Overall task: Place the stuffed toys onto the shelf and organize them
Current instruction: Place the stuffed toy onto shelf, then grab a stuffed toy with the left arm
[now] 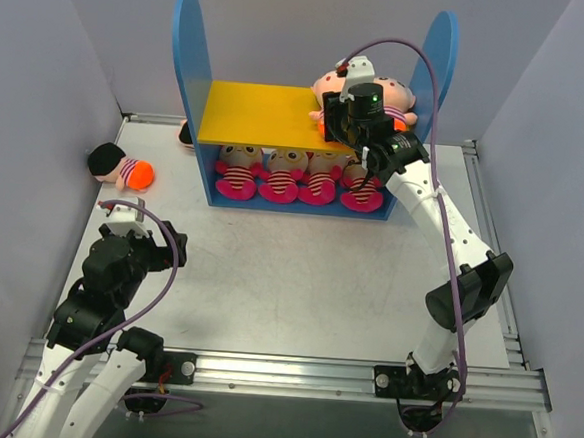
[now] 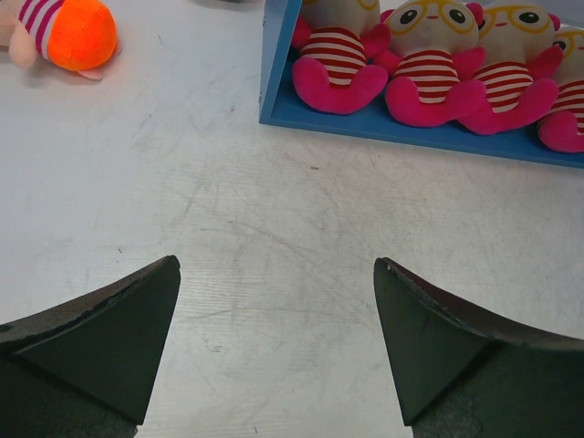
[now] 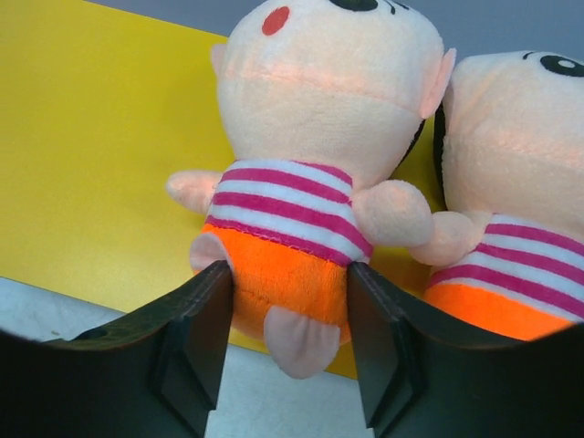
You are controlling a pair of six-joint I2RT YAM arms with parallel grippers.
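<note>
Right wrist: right gripper [image 3: 287,306] has its jaws opening around the orange bottom of a peach-headed toy [image 3: 315,137] at the front edge of the yellow upper board [image 3: 100,137].
Toy is upright, feet hanging past the board edge; a second peach-headed toy [image 3: 520,164] sits just beside it, arms touching. Top external puts both at the right end of the upper board of the shelf [image 1: 188,51]. Four magenta striped toys [image 1: 300,176] sit side by side in a row on the lower level. One orange-bottomed toy [image 1: 123,167] lies on its side on the table [image 1: 298,280], left of the shelf, near the wall. Left gripper [image 2: 276,274] hovers over bare table, jaws wide apart, nothing between them, well apart from that toy.
</note>
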